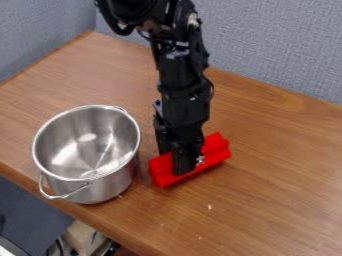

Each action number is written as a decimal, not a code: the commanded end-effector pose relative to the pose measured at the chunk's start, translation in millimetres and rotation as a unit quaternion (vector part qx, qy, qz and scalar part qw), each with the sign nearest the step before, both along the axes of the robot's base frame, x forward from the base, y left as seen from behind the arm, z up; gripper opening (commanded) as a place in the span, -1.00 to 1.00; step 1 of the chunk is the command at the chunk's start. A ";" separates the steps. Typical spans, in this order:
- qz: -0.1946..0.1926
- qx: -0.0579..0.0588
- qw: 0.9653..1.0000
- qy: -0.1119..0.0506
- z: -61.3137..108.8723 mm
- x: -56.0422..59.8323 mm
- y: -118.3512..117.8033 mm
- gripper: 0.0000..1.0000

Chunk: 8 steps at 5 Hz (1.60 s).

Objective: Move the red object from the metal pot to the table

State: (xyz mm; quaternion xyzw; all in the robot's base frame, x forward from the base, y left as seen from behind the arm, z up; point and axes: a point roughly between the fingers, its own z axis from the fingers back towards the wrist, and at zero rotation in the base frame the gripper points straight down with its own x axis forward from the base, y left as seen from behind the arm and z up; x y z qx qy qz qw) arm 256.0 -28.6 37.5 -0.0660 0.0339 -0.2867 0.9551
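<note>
A bright red block [190, 165] lies on the brown wood table [274, 135], just right of the shiny metal pot [88, 153]. The pot looks hollow, with nothing red inside it. My black gripper [181, 157] points straight down onto the middle of the block, and its fingers are shut on the red block. The arm rises above it toward the top of the view and hides the block's centre.
The table's front edge runs close below the pot and block. A grey wall stands behind the table. A thin wire handle [74, 183] hangs at the pot's front.
</note>
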 end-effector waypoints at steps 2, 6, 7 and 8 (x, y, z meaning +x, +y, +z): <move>-0.025 -0.014 1.000 -0.003 15.1 -9.3 -5.5 -1.00; 0.046 -0.010 0.999 0.000 35.3 -12.3 -38.9 1.00; 0.035 -0.008 0.999 0.010 18.4 -17.7 -29.8 1.00; 0.019 -0.003 1.000 0.024 0.2 -25.9 -21.9 1.00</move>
